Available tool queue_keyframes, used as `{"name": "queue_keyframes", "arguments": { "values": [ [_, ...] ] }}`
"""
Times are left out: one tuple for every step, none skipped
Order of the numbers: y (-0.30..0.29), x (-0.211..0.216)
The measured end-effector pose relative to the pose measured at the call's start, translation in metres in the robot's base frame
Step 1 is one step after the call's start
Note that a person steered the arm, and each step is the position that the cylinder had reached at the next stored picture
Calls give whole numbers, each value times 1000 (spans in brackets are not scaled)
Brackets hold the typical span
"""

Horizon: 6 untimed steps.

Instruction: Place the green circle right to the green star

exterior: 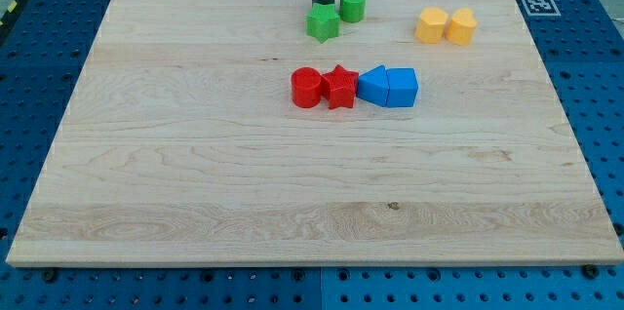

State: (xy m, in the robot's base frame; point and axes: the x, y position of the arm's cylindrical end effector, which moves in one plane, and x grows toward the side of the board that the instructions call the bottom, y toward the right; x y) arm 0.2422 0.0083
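Note:
The green circle (353,4) stands near the view's top, just up and right of the green star (323,23), almost touching it. My dark rod comes down from the top edge and my tip (323,3) rests just above the green star and directly left of the green circle.
A red circle (306,87), a red star (339,87) and two blue blocks (388,87) form a row at the board's middle. Two yellow blocks (447,26) lie at the upper right. The wooden board (195,174) sits on a blue pegboard.

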Motion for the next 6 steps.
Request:
{"name": "queue_keyframes", "arguments": {
  "values": [
    [3,-26],
    [40,-27],
    [45,-27],
    [45,-23],
    [45,-5],
    [45,13]
  ]
}}
